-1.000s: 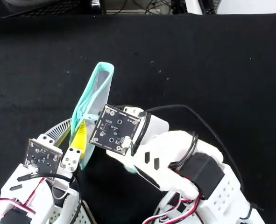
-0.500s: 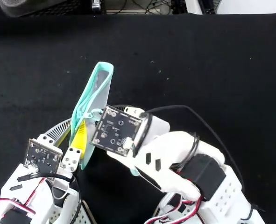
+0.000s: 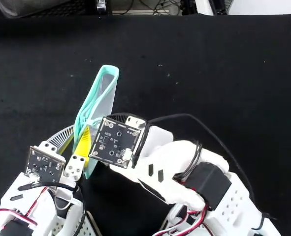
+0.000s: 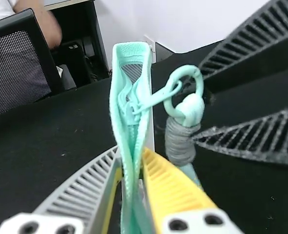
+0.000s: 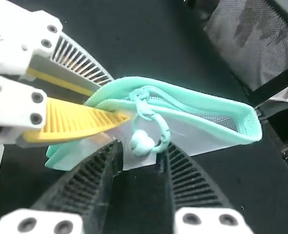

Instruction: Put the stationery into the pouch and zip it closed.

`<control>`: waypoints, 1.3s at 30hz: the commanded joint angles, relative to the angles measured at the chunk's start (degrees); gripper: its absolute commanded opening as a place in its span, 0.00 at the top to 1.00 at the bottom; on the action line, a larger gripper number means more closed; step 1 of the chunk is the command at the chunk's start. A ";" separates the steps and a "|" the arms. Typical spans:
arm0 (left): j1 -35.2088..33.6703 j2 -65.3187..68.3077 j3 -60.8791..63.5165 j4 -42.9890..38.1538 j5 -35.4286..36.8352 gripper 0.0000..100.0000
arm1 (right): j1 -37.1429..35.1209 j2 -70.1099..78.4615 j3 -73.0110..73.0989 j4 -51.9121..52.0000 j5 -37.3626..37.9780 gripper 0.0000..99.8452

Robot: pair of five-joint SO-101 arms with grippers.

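Observation:
The mint-green pouch (image 3: 102, 93) is held up above the black table. My left gripper (image 3: 81, 129) is shut on its near end, with the grey and yellow fingers pressing either side (image 4: 130, 156). In the right wrist view the pouch (image 5: 207, 117) gapes at its far end. The zipper pull (image 5: 144, 141), a ring with a mint bead and grey cord (image 4: 180, 139), sits close to the left gripper's yellow finger (image 5: 75, 119). My right gripper (image 5: 141, 148) has its black fingers part open at that pull (image 4: 185, 105). The right arm (image 3: 184, 167) covers the pouch's near end from above.
Black cloth (image 3: 209, 73) covers the table, with open room beyond and to the right of the pouch. The table's far edge (image 3: 150, 14) borders cables and furniture. A mesh-backed chair (image 4: 17, 73) stands behind the table.
The right gripper has opened wider at the zipper pull. The pouch's top has stayed in place. The left arm has kept still.

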 commanded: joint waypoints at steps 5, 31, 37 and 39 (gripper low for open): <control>0.13 -0.35 0.13 -0.62 -0.62 0.97 | -0.97 -1.01 0.04 -3.69 -0.62 0.90; 0.22 -0.44 -0.31 2.02 -0.70 0.97 | -0.97 -0.75 -5.32 -4.13 -2.99 0.90; 0.40 -0.44 -0.31 2.02 -0.62 0.97 | -2.02 1.45 -3.91 -4.13 -3.25 0.90; 0.40 -0.44 -0.31 2.02 -0.62 0.97 | -3.69 2.95 -3.21 -4.31 -3.25 0.90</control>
